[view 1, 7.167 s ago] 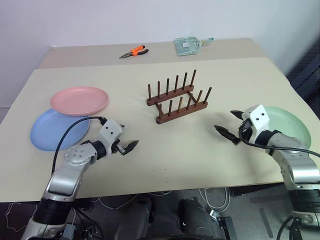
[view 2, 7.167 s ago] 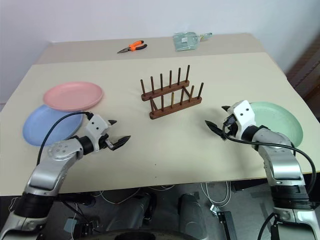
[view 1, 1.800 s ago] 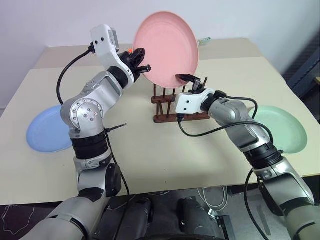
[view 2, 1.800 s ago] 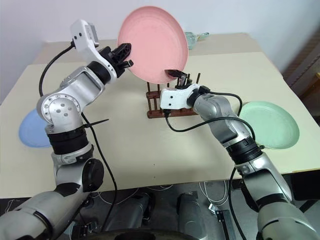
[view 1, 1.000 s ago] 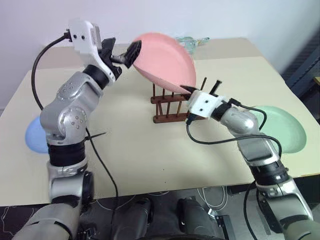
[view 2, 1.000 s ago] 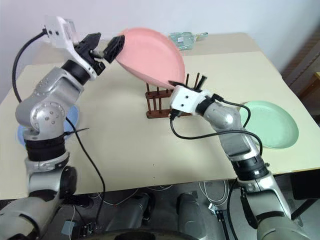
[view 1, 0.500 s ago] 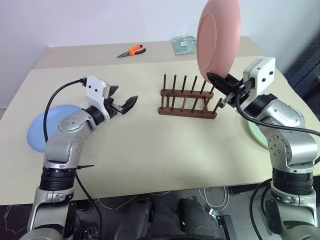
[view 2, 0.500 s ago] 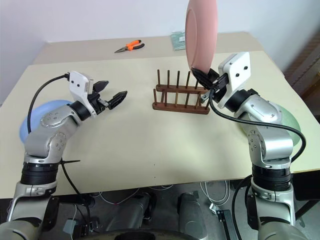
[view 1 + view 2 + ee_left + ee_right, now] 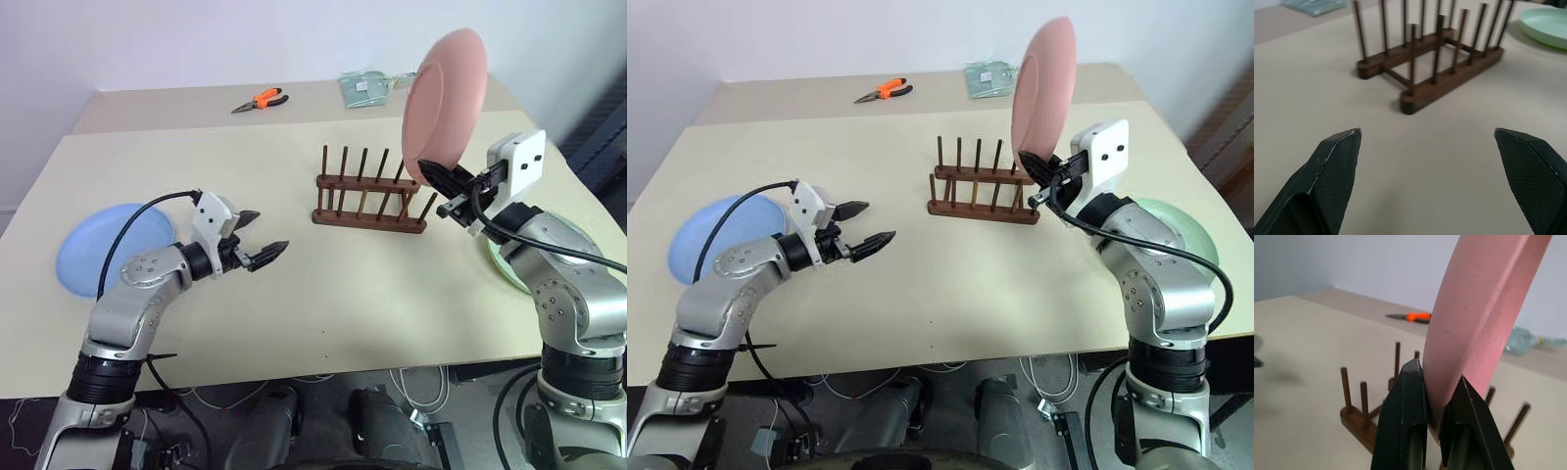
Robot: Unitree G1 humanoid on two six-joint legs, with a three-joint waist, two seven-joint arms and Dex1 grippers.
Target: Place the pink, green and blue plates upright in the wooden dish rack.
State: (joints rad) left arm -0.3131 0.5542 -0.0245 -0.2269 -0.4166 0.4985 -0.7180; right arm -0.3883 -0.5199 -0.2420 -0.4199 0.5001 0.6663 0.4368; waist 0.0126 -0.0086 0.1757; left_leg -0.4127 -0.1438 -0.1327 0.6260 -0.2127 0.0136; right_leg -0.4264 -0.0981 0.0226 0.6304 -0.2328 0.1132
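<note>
My right gripper (image 9: 432,177) is shut on the lower rim of the pink plate (image 9: 446,93). It holds the plate on edge in the air, above the right end of the wooden dish rack (image 9: 370,199), which stands with nothing between its pegs. In the right wrist view both fingers (image 9: 1406,401) clamp the pink rim over the pegs. The blue plate (image 9: 106,247) lies flat at the table's left. The green plate (image 9: 1176,231) lies flat at the right, partly behind my right arm. My left gripper (image 9: 271,229) hovers open and holds nothing, low over the table between the blue plate and the rack.
Orange-handled pliers (image 9: 263,99) and a clear teal packet (image 9: 367,86) lie on the far strip of the table (image 9: 323,304). A wall rises behind them. Bare tabletop stretches in front of the rack.
My left gripper, open beside the raised pink plate a second ago, has dropped low over the table. The right gripper turned the plate on edge and carried it to the right.
</note>
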